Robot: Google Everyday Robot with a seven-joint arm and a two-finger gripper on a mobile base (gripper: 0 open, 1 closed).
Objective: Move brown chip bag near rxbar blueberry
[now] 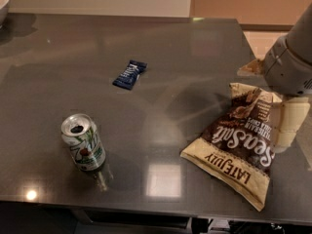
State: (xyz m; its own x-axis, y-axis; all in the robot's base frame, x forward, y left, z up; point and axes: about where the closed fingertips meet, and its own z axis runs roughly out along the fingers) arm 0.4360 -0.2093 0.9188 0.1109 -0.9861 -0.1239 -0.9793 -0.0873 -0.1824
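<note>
you see the brown chip bag [239, 143] lying flat on the dark grey table [185, 48], at the near right part of it. its printed face is up and its lower corner points to the near edge. the gripper [288, 126] is at the right edge of the view, just beside the right side of the bag and low over the table. it is cream coloured and hangs under a round grey wrist joint [291, 65]. whether it touches the bag, and whether it is open or closed, you cannot tell from this angle.

the rxbar blueberry [129, 74] lies further back and to the left, well apart from the bag, with bare table between them. it is flat, and it is turned a little so its long side runs diagonal.

a silver-green soda can [84, 143] stands upright at the near left, with the opened top visible. at the far left corner, the edge of a bowl [4, 1] shows with something orange inside.
</note>
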